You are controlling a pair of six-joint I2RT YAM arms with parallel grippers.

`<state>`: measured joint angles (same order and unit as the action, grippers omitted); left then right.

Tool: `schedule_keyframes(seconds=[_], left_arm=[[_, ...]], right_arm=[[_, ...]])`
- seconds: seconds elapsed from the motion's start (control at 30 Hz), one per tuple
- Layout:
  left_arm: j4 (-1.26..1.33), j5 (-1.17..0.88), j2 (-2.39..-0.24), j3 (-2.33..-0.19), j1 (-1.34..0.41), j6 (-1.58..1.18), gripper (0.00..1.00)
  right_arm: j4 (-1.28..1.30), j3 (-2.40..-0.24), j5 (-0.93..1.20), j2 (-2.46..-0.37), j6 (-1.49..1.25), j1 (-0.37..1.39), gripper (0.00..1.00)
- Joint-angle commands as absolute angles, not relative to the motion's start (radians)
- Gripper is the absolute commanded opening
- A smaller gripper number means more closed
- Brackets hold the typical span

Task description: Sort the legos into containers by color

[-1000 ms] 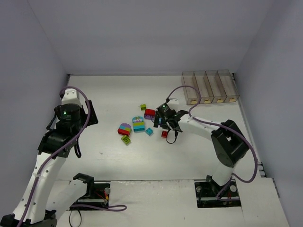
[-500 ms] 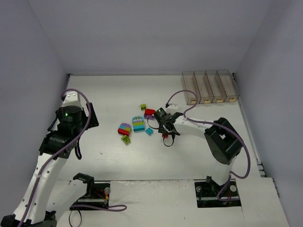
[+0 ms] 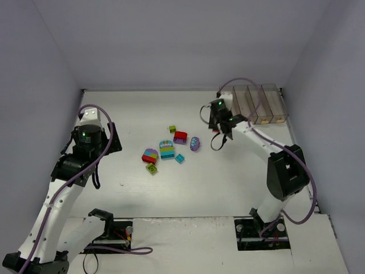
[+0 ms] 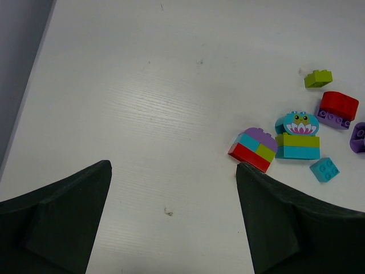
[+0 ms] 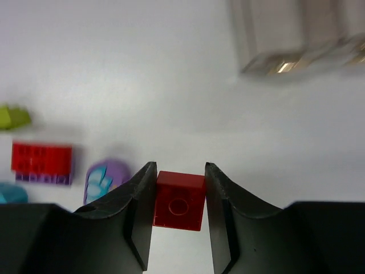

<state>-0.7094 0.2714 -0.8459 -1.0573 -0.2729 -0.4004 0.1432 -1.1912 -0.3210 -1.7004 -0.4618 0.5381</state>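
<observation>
Lime, teal, purple and red legos are lying loose around the middle of the table (image 3: 131, 111) in the top view, so the sorting is looking barely begun. Going left to right across that cluster, a rounded multicolour stack (image 3: 150, 155) is sitting with a lime brick (image 3: 151, 168) just below it. Next are a teal-and-lime stack (image 3: 166, 149), a small teal brick (image 3: 180, 158), a small lime brick (image 3: 172, 129) further up, a red-on-purple brick (image 3: 181, 137) and a rounded purple piece (image 3: 195, 143). At the upper right the containers (image 3: 254, 105) are standing in their row. No coloured brick is showing inside any of them, though the clear walls are making that hard to confirm. By this count, seven loose pieces are waiting to be sorted, besides the one being held.

The left gripper (image 4: 172, 168) is hanging released at the left side, its jaws spread wide over bare surface. It is touching nothing, and the cluster is lying well apart toward the right of its wrist view. The right gripper (image 5: 179, 171) is clenching a single red brick (image 5: 179, 201), with both fingers pressing its sides and the jaws narrowed to the brick's width. In the top view this gripper is hovering between the cluster and the containers, near the leftmost bin but not over it. That red brick is judged to be heading for a bin and is not yet dropped.
</observation>
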Motion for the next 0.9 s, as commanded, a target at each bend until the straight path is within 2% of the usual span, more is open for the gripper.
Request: schedule_keyframes(seconds=[0.0,0.23,0.27,0.53,0.63,0.67,0.73,0.77,0.87], left_arm=[[-0.657,0.256,-0.851,-1.075,-0.27,-0.417,0.84],[-0.663,0.244,-0.853,-1.077,-0.27,-0.423,0.84],[-0.672,0.241,-0.857,-1.083,-0.27,-0.423,0.84],[-0.69,0.247,-0.854,-1.08,-0.27,-0.428,0.84],[-0.69,0.247,-0.856,-1.074,-0.27,-0.429,0.84],[-0.692,0.245,-0.857,-1.074,-0.27,-0.431,0.84],[-0.693,0.244,-0.862,-1.071,-0.27,-0.433,0.84],[-0.693,0.242,-0.862,-1.071,-0.27,-0.434,0.84],[-0.695,0.241,-0.862,-1.071,-0.27,-0.436,0.84]], right_arm=[[0.009,-1.305,-0.273,-1.641,-0.192,0.398,0.0],[-0.092,-1.5,-0.144,-1.816,-0.009,0.238,0.0],[-0.098,-1.567,-0.096,-1.897,0.026,0.188,0.0],[-0.101,-1.66,-0.071,-2.039,0.041,0.153,0.04],[-0.101,-1.687,-0.055,-2.075,0.04,0.149,0.16],[-0.101,-1.698,-0.049,-2.082,0.041,0.15,0.25],[-0.101,-1.703,-0.037,-2.092,0.043,0.149,0.37],[-0.101,-1.704,-0.037,-2.095,0.043,0.149,0.48],[-0.098,-1.704,-0.032,-2.086,0.046,0.149,0.62]])
